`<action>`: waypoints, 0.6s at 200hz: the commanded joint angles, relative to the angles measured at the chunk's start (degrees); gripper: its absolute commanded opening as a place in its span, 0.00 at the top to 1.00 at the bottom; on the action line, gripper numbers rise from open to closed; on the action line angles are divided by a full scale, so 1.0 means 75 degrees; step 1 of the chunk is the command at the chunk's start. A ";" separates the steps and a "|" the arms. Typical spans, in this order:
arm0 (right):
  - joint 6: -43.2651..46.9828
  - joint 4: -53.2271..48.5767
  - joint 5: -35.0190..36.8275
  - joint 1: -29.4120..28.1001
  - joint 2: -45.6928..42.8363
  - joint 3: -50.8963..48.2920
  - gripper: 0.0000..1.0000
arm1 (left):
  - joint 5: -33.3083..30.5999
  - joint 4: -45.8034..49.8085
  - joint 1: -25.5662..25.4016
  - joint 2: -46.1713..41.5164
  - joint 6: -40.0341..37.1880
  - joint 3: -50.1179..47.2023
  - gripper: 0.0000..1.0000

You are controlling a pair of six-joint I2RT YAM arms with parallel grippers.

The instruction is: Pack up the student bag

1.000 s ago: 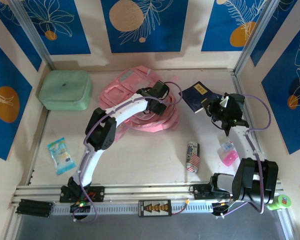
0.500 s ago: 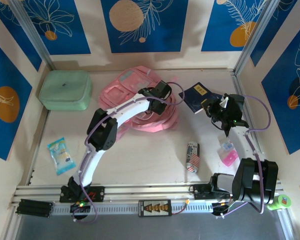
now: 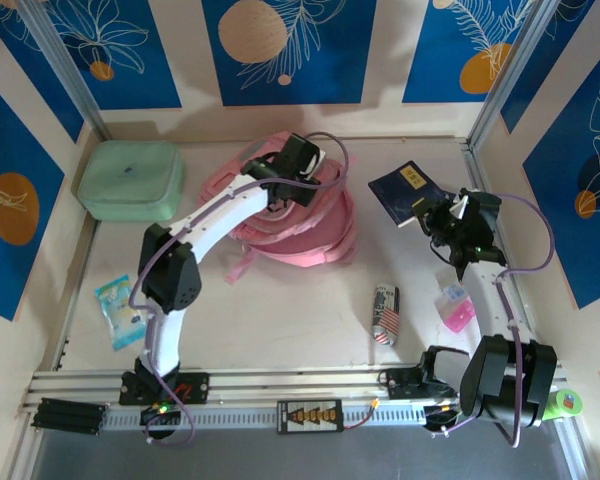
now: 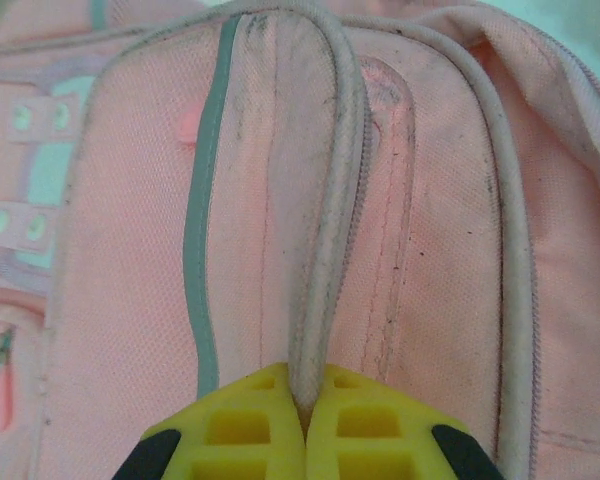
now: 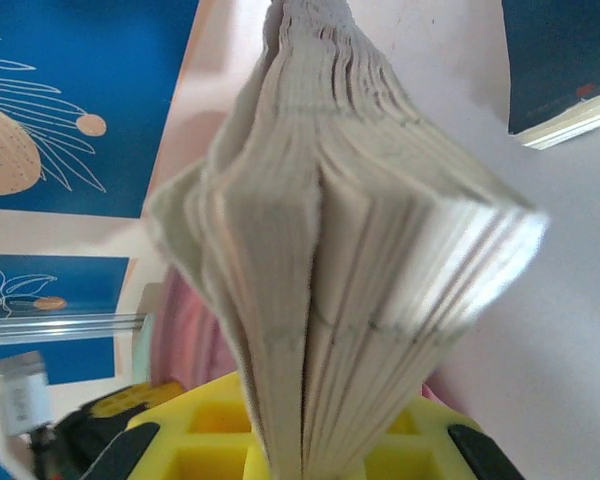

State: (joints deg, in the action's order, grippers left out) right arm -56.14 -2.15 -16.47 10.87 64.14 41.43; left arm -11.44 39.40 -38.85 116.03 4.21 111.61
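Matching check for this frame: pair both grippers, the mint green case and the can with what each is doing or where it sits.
1 left gripper
2 right gripper
3 mint green case
4 can

A lying on its side, untouched
B shut on the book
C far left corner
D shut on a seam of the student bag

Pairs: 1-D, 2-B, 3-C, 4-A

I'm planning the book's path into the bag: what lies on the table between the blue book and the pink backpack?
Nothing: in the top external view the table between the book and the student bag is bare.
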 commanded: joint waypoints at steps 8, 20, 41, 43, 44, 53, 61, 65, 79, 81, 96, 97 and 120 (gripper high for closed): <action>0.0121 -0.0133 -0.0230 -0.0338 -0.0254 -0.0057 0.94 | 0.0489 -0.0985 0.0321 -0.0842 0.0254 0.0095 1.00; 0.0037 -0.0226 -0.0179 -0.0618 -0.0278 -0.0095 0.94 | 0.0601 -0.1145 0.0417 -0.0925 0.0354 0.0093 1.00; -0.0219 -0.0152 0.0019 -0.1300 -0.0218 -0.0176 0.94 | 0.0768 -0.1351 0.0531 -0.1020 0.0530 0.0066 1.00; -0.0233 -0.0119 0.0032 -0.1383 -0.0205 -0.0179 0.94 | 0.0777 -0.1365 0.0543 -0.1030 0.0538 0.0061 1.00; -0.0247 -0.0109 0.0030 -0.1416 -0.0189 -0.0180 0.94 | 0.0788 -0.1370 0.0547 -0.1031 0.0545 0.0066 1.00; -0.0321 -0.0005 0.0101 -0.1765 -0.0050 -0.0124 0.94 | 0.0861 -0.1419 0.0551 -0.1045 0.0579 0.0041 1.00; -0.0401 0.0077 0.0145 -0.2077 0.0127 -0.0028 0.94 | 0.0912 -0.1431 0.0564 -0.1055 0.0601 0.0028 1.00; -0.0451 0.0138 0.0145 -0.2224 0.0246 0.0025 0.94 | 0.0933 -0.1424 0.0564 -0.1056 0.0605 0.0019 1.00; -0.0601 0.0577 0.0073 -0.2680 0.0699 0.0241 0.94 | 0.0941 -0.1463 0.0591 -0.1090 0.0601 -0.0058 1.00; -0.0627 0.0652 0.0051 -0.2733 0.0783 0.0291 0.94 | 0.0949 -0.1464 0.0590 -0.1097 0.0614 -0.0069 1.00; -0.0778 0.1021 -0.0086 -0.3098 0.1443 0.0737 0.94 | 0.0984 -0.1520 0.0630 -0.1166 0.0679 -0.0177 1.00; -0.0795 0.1046 -0.0094 -0.3118 0.1490 0.0765 0.94 | 0.0991 -0.1523 0.0638 -0.1170 0.0686 -0.0182 1.00; -0.1001 0.1430 -0.0275 -0.3533 0.2603 0.1660 0.94 | 0.1142 -0.1588 0.0723 -0.1285 0.0774 -0.0309 1.00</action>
State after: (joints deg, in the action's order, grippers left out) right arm -61.19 1.04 -16.43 -13.28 78.00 46.78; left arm -5.34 34.63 -34.33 111.35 8.64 109.10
